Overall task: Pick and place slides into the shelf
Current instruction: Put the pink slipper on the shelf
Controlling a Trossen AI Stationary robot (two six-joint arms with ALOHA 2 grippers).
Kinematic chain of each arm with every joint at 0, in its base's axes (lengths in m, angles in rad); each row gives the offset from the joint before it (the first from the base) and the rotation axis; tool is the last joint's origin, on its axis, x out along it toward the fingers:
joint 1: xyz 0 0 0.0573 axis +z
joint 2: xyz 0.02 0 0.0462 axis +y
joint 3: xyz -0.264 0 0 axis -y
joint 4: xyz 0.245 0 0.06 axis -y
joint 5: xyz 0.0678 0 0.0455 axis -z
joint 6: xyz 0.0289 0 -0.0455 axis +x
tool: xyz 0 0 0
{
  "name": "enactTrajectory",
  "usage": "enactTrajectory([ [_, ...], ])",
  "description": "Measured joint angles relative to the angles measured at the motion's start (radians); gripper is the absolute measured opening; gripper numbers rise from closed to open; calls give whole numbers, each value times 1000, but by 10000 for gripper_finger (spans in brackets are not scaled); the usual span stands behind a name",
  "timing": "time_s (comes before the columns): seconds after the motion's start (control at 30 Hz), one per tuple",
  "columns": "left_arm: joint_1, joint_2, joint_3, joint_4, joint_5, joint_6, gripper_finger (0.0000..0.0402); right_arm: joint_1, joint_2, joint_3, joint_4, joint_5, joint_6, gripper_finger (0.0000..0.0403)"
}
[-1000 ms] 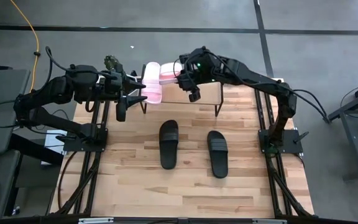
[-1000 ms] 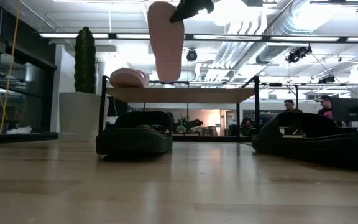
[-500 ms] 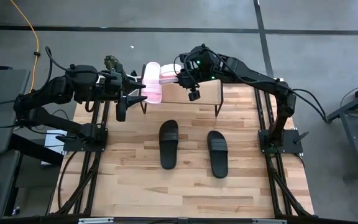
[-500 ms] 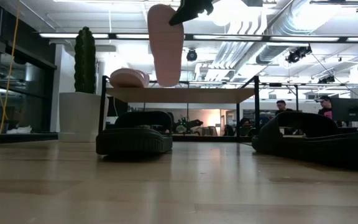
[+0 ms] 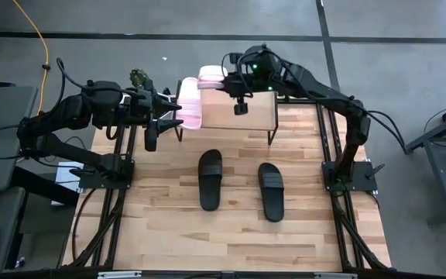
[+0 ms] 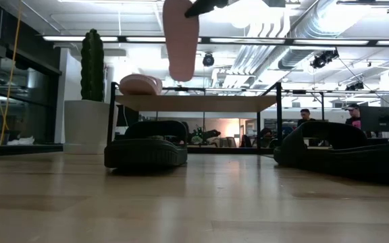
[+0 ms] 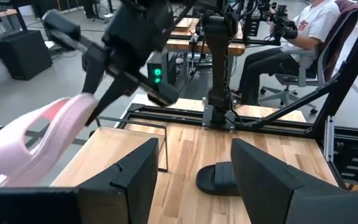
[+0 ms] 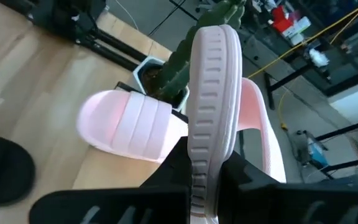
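One pale pink slide [image 5: 190, 113] lies on the left end of the shelf's wooden top board [image 5: 238, 116]. My right gripper [image 5: 225, 81] is shut on the second pink slide [image 5: 210, 76] and holds it high over the shelf's far edge. In the low view this slide [image 6: 181, 37] hangs above the shelf [image 6: 194, 102]. Two black slides [image 5: 210, 179] [image 5: 270, 191] rest sole-down on the table in front of the shelf. My left gripper [image 5: 167, 116] waits open by the shelf's left end, touching nothing. My right gripper pinches the sole of the pink slide at the strap end, one finger on each face of the sole. The fingers come from the table's right, slanting down. The slide hangs below them, heel end lowest [image 7: 8, 149], clear of the shelf.
A white pot with a tall cactus [image 6: 92, 64] stands just beyond the shelf's far left corner. The right part of the shelf's board [image 5: 254, 118] is bare. People sit at desks in the room behind [image 7: 303, 37].
My right gripper has gone toward the table's far edge and a little up, rolling its wrist. The pink slide has gone with it, from above the shelf's board to above its far edge, and hangs higher than before.
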Motion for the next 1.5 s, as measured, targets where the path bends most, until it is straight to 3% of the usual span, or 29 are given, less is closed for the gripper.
enactTrajectory([
  [0.3,0,0,0,18,0,2,189,-39,-3,41,-86,-131,12,6],
  [0.83,0,0,0,-22,0,8,189,-14,3,-226,206,-16,-168,6],
  [1.1,0,0,0,-25,0,8,189,66,1,-332,309,152,-245,6],
  [1.37,0,0,0,-40,0,8,189,109,-5,-339,285,268,-242,6],
  [1.5,0,0,0,-53,0,-4,189,116,-8,-339,257,265,-226,6],
])
